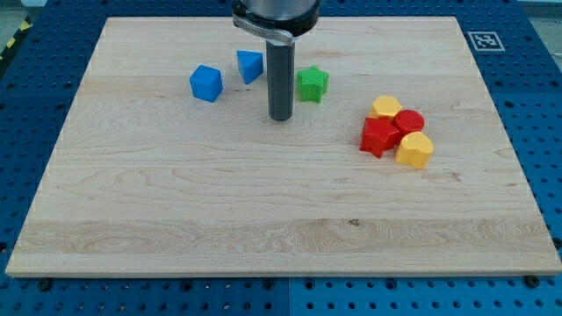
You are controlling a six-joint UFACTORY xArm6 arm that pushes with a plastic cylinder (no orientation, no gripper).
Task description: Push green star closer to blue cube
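Camera view shows my tip [280, 117], jawless, probably just left-below green star [312, 83]; it must circle right, then push toward blue cube [206, 83].

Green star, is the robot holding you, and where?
Nothing is held. My tip rests on the board, just left of the green star, which lies free.

A straight, dark grey cylindrical rod hangs from a wider round black mount edged with a silvery metal collar; my tip [280, 117] ends flat.
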